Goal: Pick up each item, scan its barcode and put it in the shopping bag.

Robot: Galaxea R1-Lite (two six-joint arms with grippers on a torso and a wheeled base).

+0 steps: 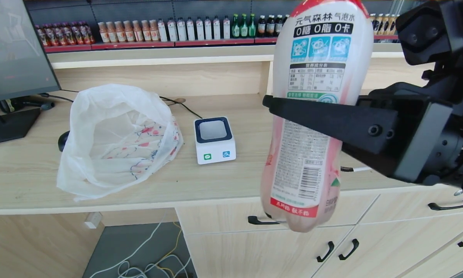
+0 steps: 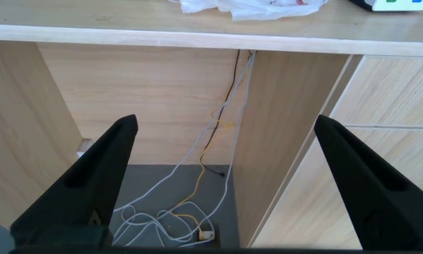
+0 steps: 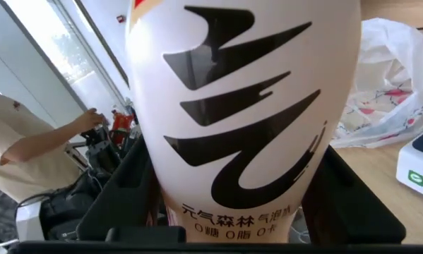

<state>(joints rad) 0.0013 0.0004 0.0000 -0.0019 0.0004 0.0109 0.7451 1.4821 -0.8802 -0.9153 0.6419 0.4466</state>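
Nearest us, the tall pink-and-white plastic drink bottle [image 1: 312, 162] is clamped at its middle by our right gripper [image 1: 312, 116], held in the air to the right of the white box scanner [image 1: 215, 139] and the white plastic shopping bag [image 1: 115, 139] on the pale wooden bench [image 1: 30, 170]. Our left gripper [image 2: 225, 190] hangs spread wide level with the bench edge.

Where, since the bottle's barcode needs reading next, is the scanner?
In the head view the scanner sits on the counter, just right of the shopping bag and left of the raised bottle.
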